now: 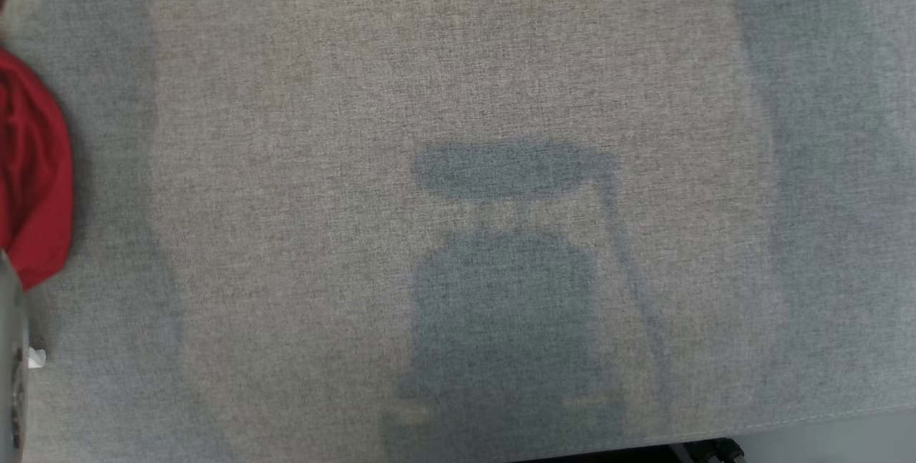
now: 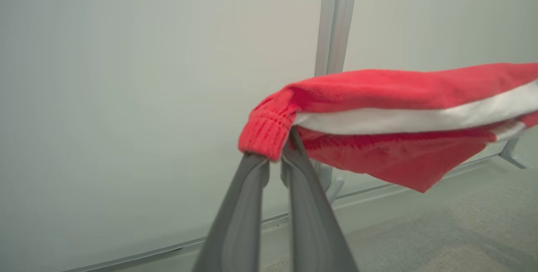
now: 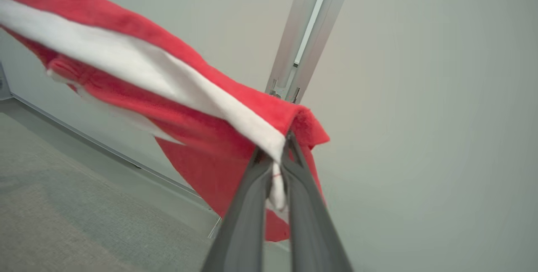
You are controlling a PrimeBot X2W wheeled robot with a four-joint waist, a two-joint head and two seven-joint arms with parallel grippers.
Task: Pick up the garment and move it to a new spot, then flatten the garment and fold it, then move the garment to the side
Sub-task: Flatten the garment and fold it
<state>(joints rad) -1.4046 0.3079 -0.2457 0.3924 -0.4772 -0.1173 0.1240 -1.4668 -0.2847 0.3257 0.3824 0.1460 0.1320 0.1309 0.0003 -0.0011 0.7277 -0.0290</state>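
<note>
1. The left gripper (image 2: 275, 156) is clamped on the garment (image 2: 378, 95): in the left wrist view its two dark fingers come together on a ribbed red edge
2. From that grip the garment, red with a white band, stretches away to the right of that view, held in the air above the grey cloth-covered surface (image 2: 462, 230)
3. The right gripper (image 3: 275, 158) is closed on the garment too, pinching a fold where the white band meets the red cloth; a strip of white cloth shows between its fingers
4. In the right wrist view the garment runs up and to the left from the grip, with a red flap hanging below it
5. Behind the garment in both wrist views stands a pale wall (image 2: 126, 74) with an upright metal post (image 2: 336, 19)
6. In the head view a red part of the garment shows at the left edge, over the surface; whether it touches the surface I cannot tell
7. A dark shadow (image 1: 504, 291) falls on the middle of the surface, reaching its near edge
</note>
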